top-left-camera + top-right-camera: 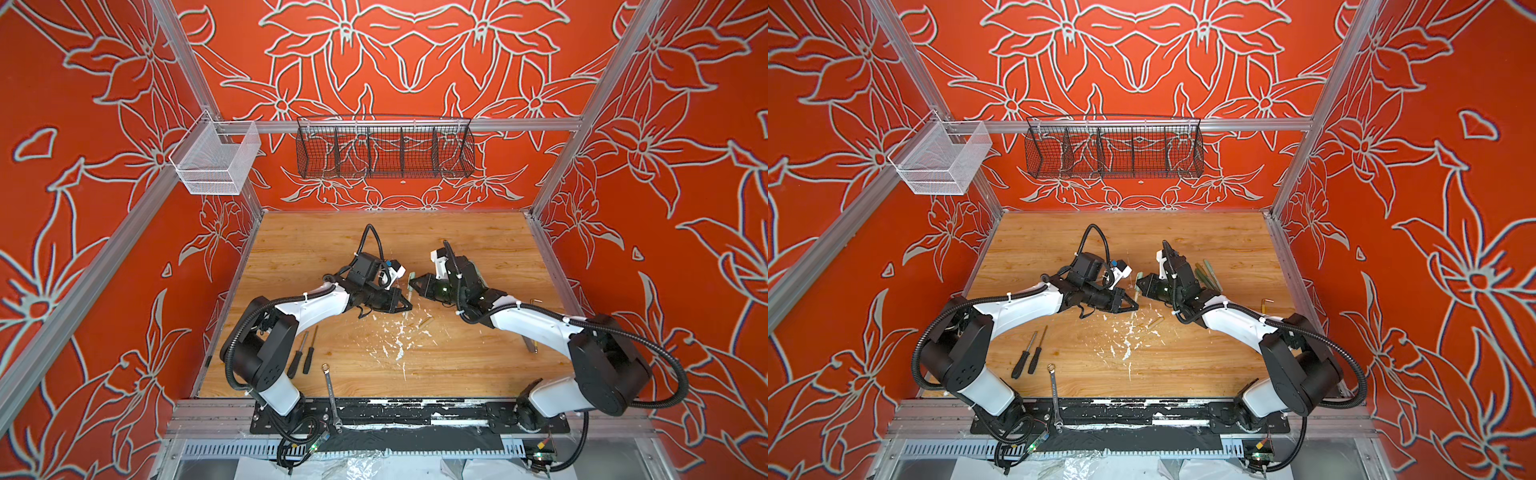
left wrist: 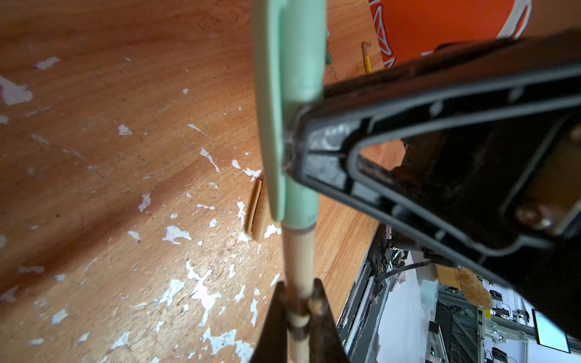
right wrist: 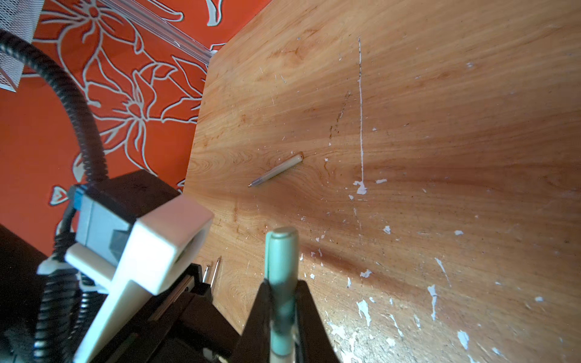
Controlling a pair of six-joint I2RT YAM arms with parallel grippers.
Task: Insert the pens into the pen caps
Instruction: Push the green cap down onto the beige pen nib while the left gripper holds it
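The left gripper (image 2: 298,301) is clamped on a beige pen (image 2: 298,257), its jaws tight on the barrel. The right gripper (image 3: 281,301) pinches a mint cap (image 2: 301,63) across its body. The pen's front end sits inside the cap's mouth, but how deep cannot be told.

In both top views the two tips meet nose to nose above the middle of the table (image 1: 478,365). They are well apart from the walls (image 1: 415,62) and from the table's front edge, with bare wood open on every side of them.

Below the pair, near the left gripper's tip, a tan cap (image 2: 256,210) lies flat among white paint flecks (image 2: 176,234). Ahead of the right gripper a loose pen (image 3: 276,169) lies alone on bare wood, apart from the table's edge. Behind the right gripper's wrist, several green pens (image 1: 1212,276) lie together. Two screwdrivers (image 1: 308,360) and a wrench (image 1: 332,395) lie back by the left arm's elbow, well apart from its tip.
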